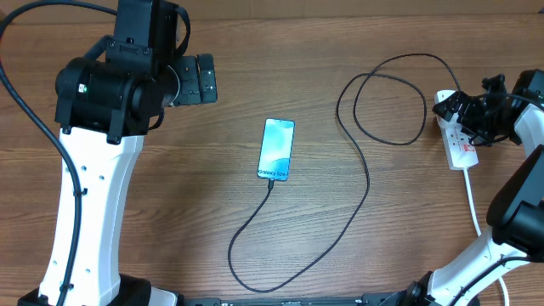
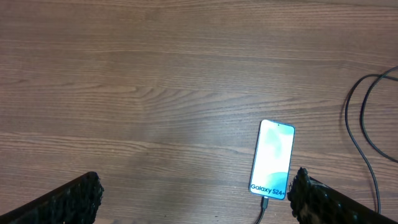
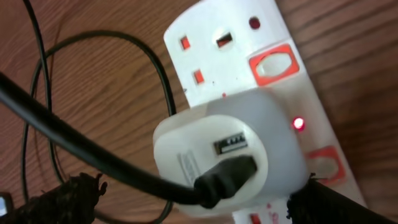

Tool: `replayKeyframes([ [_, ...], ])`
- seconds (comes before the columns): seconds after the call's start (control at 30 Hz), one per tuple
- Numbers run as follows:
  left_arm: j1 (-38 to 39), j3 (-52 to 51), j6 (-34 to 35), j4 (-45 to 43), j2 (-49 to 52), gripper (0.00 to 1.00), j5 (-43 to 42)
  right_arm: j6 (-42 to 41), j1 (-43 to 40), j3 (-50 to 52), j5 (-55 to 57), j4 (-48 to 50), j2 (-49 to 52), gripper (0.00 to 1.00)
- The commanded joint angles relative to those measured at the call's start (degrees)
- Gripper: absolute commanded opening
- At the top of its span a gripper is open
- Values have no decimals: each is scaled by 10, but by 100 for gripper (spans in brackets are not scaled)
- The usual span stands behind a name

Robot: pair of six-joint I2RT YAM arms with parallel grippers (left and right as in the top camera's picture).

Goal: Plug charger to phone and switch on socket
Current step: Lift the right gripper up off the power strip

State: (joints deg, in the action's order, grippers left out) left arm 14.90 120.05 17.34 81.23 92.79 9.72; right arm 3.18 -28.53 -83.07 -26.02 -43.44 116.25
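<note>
Fingers (image 3: 65, 199) of my right gripper (image 3: 199, 202) stand released, holding nothing, just over the white adapter (image 3: 249, 143) seated in the socket (image 3: 230, 37) at far right. Red lamp (image 3: 299, 124) glows — I judge the switch on; any press should touch only the rocker (image 3: 326, 163), never the adapter. Charger (image 1: 367, 183) meets the phone (image 1: 276, 150) at its near end, at centre. Wrist points down; my left gripper (image 2: 196, 200), also released, hovers far left.

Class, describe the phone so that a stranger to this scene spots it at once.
Start at the brown wooden table and look to its middle. The phone lies flat there, a slim rectangle with a bright light-blue screen. Nothing else is blue; the thin black charger runs to its lower end.
</note>
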Motion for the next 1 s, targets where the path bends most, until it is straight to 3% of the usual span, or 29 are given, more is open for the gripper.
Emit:
replayKeyframes([
  [0.0, 2, 2, -11, 0, 5, 99, 10, -38, -10, -11, 35, -14, -24, 100],
  [0.2, 2, 2, -11, 0, 5, 99, 10, -78, -11, -11, 99, -49, -111, 100],
  [0.63, 2, 2, -11, 0, 5, 100, 10, -109, 55, -11, 95, -149, -358, 100],
  [0.97, 2, 2, -11, 0, 5, 100, 10, -109, 78, -10, 93, -180, -390, 100],
])
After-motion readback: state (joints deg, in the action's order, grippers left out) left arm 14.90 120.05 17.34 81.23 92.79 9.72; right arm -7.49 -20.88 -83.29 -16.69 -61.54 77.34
